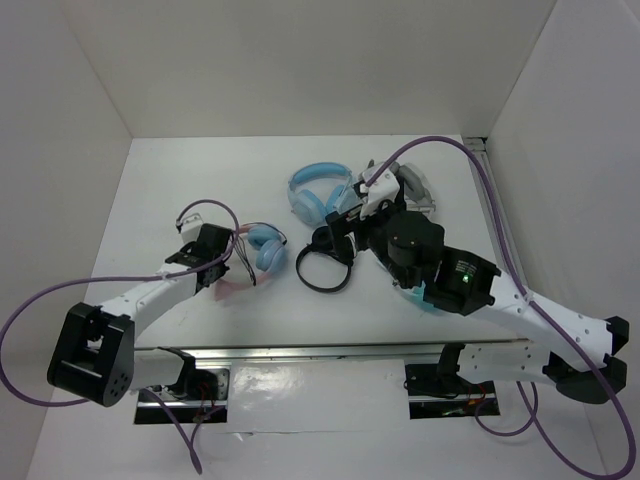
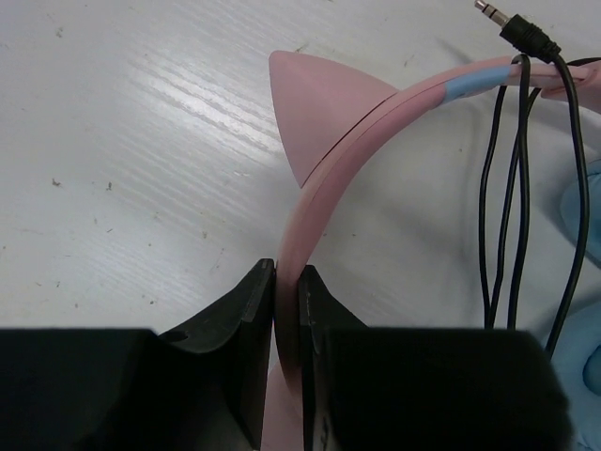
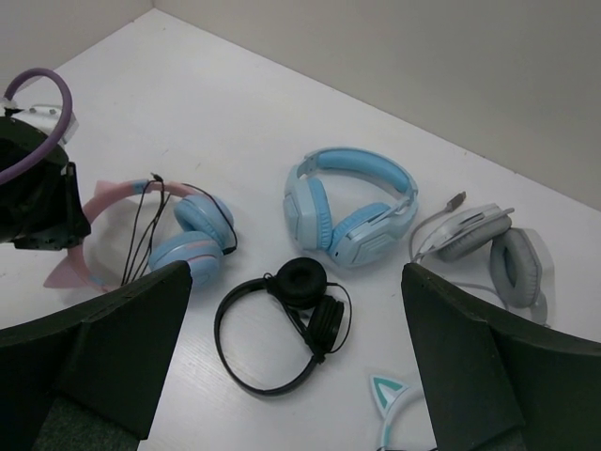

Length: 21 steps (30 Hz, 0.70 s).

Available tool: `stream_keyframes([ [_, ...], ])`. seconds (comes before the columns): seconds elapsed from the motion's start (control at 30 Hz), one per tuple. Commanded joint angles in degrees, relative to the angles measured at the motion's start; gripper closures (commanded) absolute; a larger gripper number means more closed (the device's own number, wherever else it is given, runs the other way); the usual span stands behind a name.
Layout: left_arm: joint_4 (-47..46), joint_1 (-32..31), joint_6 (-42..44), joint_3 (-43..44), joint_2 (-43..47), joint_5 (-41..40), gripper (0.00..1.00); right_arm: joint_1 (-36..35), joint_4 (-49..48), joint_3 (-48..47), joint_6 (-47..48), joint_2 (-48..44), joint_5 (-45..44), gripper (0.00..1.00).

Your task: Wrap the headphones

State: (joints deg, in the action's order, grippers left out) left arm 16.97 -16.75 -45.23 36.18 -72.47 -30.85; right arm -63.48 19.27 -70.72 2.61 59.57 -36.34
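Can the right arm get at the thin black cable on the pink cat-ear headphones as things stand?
Probably yes. The right gripper is open, and the thin black cable hangs exposed over the pink headband. The left gripper, shut on that headband, sits clear of the strands.

The headphones (image 1: 266, 248) lie leftmost on the table (image 1: 180, 170).

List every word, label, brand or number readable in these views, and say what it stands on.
No text can be read in any view.
cat-ear headphones: plain pink band, no print shown.
light blue pair, black pair, grey pair: no marking can be made out; any would be too small.
right arm: a small green light only, no legible label.
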Motion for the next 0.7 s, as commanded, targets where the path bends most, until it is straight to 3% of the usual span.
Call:
stream_keyframes([
  [0.0, -6.51, -0.82, -3.98, 0.29, 0.31, -0.53, 0.96, -0.85, 0.94, -0.03, -1.02, -2.0, 0.13, 0.0],
  [0.07, -3.71, -0.82, -4.68, 0.99, -2.05, -0.53, 0.93, -0.85, 0.95, -0.03, -1.03, -2.0, 0.74, 0.0],
  [0.17, 0.33, -1.43, -9.25, 2.31, -3.38, -0.53, 0.64, -0.85, 0.95, -0.03, -1.56, -2.71, 1.36, 0.0],
  [0.43, 3.41, -2.06, -13.57, 1.17, 2.49, -1.85, 0.4, -0.85, 2.18, -1.17, -2.69, -3.76, 3.55, 0.0],
  [0.5, 3.94, -2.58, -13.57, 1.17, 7.67, -1.84, 0.0, -0.85, 2.71, -1.18, -2.7, -4.37, 4.16, 0.0],
  [0.67, 11.39, -8.98, -14.71, 6.08, 23.57, -6.05, 0.0, -1.38, 3.76, -1.18, -6.38, -4.9, 3.65, 0.0],
])
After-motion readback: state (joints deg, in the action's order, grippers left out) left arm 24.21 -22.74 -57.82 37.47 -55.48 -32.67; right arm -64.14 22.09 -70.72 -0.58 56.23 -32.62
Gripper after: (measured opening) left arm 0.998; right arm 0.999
